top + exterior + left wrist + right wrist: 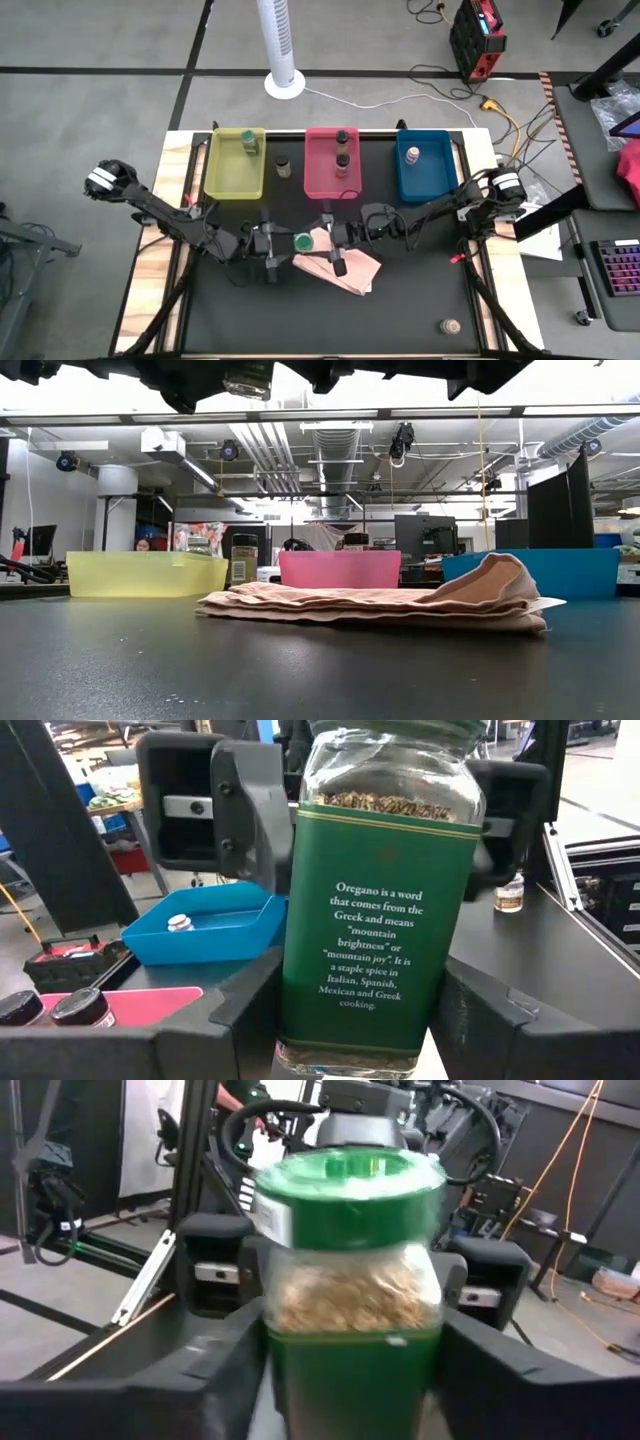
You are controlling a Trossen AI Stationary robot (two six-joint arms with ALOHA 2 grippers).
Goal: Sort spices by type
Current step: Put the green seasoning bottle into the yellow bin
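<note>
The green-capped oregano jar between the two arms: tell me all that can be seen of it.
The clear glass oregano jar with the green cap is held upright above the crumpled pinkish-tan cloth, mid-table. A dark green label with white print covers most of its body; dried, flaky herb shows above and below the label. The left pincer clamps its sides, and the right pincer stands around it from the opposite side.

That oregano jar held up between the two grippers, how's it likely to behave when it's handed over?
The oregano jar looks like rigid glass, so probably stiff but breakable if dropped. Its smooth sides may slip. Tall and narrow, it could tip when set down.
</note>
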